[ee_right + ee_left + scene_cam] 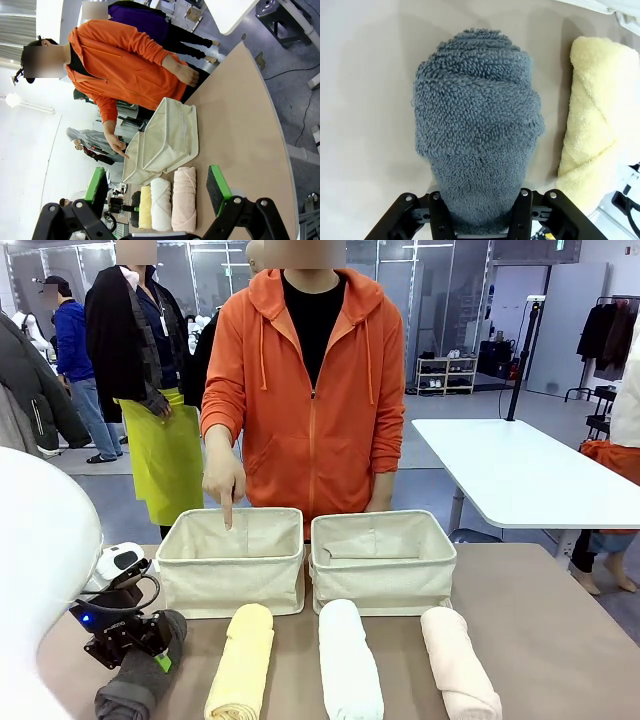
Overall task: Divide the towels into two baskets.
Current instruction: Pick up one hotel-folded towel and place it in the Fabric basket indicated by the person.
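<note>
Left gripper (135, 638) is down at the near-left corner of the surface (550, 620), and its jaws are pinched on the dark grey towel (140, 672). From the left wrist, the terry narrows where the fingers (440, 220) squeeze it. Whether the roll has cleared the surface I cannot tell.

The towel's long axis runs from the near edge toward the far edge, and the pale yellow towel (241, 660) lies parallel just beside it. Next along the near edge are the white towel (350, 665) and the pale pink towel (460, 668).

What matters now is that the left basket (230, 565) sits just beyond the grey roll, a little toward the middle, and the person's hand (224, 480) points a finger down into it. The right basket (385, 565) stands touching it on the other side. The left arm is clearly the nearer one for this drop, so my guess is lift, carry forward, release.

Right gripper (156, 186) hangs high with its jaws spread wide, holding nothing.
</note>
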